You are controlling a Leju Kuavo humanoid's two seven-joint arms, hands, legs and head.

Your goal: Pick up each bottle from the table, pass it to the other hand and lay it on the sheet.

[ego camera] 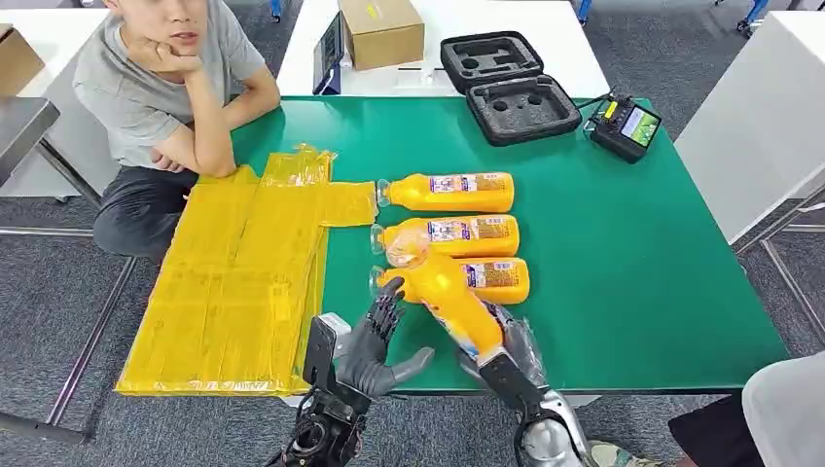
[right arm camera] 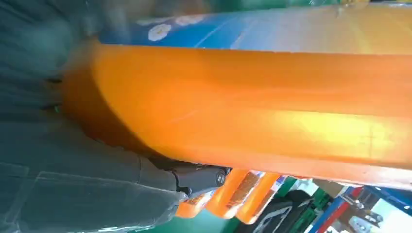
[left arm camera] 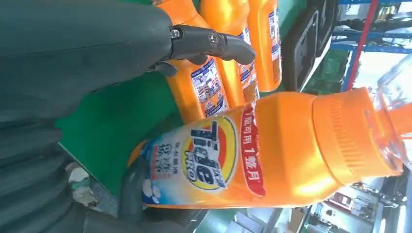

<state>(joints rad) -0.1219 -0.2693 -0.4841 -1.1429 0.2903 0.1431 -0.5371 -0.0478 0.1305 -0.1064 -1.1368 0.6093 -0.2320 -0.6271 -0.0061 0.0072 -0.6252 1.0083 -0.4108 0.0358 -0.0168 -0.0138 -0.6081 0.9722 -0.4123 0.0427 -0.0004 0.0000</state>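
While the right hand (ego camera: 514, 352) gripped an orange bottle (ego camera: 443, 290) by its base, the left hand (ego camera: 375, 342) waited open beside it.

Held above the near edge of the green table (ego camera: 623, 263), the bottle tilted with its long axis running from the right hand up and away, its clear cap toward the three bottles (ego camera: 457, 233) lying side by side on the table. The left hand's fingers (ego camera: 386, 302) were spread and held nothing; they stood just beside the bottle's body on its left, nearer its cap than its middle. The yellow sheet (ego camera: 233, 292) lay farther left, well apart. A seated person (ego camera: 165, 88) leaned on the table's far corner.
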